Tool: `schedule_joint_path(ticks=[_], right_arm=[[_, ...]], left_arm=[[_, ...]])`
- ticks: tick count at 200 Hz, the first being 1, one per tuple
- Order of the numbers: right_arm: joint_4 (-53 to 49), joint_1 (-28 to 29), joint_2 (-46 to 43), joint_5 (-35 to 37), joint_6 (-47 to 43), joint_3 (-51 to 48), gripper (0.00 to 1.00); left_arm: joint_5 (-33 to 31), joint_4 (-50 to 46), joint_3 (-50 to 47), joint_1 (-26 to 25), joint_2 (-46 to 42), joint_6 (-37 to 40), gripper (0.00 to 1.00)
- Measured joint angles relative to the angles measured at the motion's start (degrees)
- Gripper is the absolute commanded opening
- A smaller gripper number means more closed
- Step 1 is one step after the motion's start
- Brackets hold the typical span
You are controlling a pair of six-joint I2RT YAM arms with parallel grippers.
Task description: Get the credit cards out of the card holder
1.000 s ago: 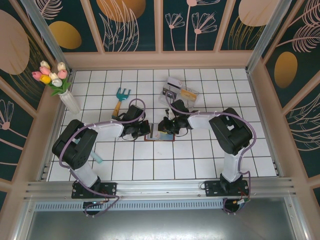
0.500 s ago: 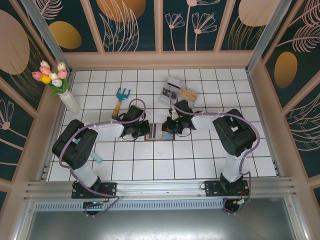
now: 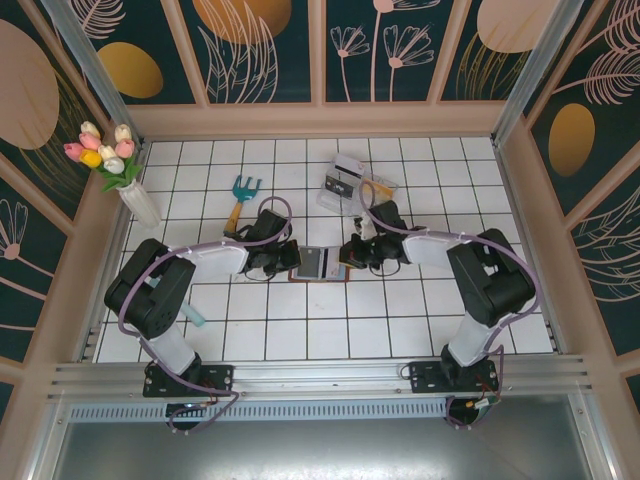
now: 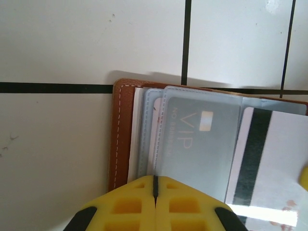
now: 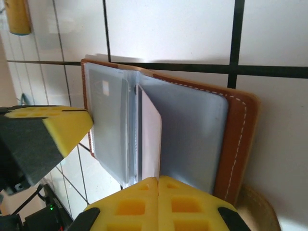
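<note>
Roughly in the middle of the tabletop (image 3: 400, 320), the card holder (image 3: 318, 263) lies open and flat, brown leather cover down and blue-grey sleeves up. The 2 arms come at it from opposite sides. The left arm rises from its base at the near edge and folds at a raised elbow toward the left edge. Its forearm then runs low to the right, so the left gripper (image 3: 284, 258) sits at the holder's left end. The right arm mirrors it, with its elbow raised toward the right edge and its forearm stretched leftward. The right gripper (image 3: 350, 256) sits at the holder's right end.

From the left wrist, the left gripper's yellow fingers (image 4: 125, 204) are pressed together with only a thin seam between them. They sit on the near edge of the sleeves; whether they pinch a sleeve or merely rest there I cannot tell. A grey VIP card (image 4: 202, 139) sits inside a clear sleeve. Just beside it, a white card (image 4: 262, 163) with a black stripe lies partly out of the pockets.

From the right wrist, the right gripper's fingers (image 5: 187, 202) are closed tight as well. The white card tilts up off the sleeves and its end runs right to their seam; whether it is clamped there I cannot tell.

A garden fork (image 3: 243, 195) lies toward the far left. A clear box (image 3: 355, 180) sits near the middle of the far edge. A vase of tulips (image 3: 135, 195) stands by the far left corner.
</note>
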Motion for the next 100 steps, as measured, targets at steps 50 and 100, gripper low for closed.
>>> schedule_joint_path(ticks=[50, 100], right_arm=[[1.38, -1.75, -2.89, -2.97, -1.95, -1.64, 0.02], [4.17, -3.19, -7.54, -7.93, -2.95, -2.80, 0.01]], left_arm=[[0.85, -1.18, 3.93, 0.00, -0.90, -0.13, 0.14], [4.50, 0.17, 4.87, 1.01, -5.60, -0.85, 0.32]])
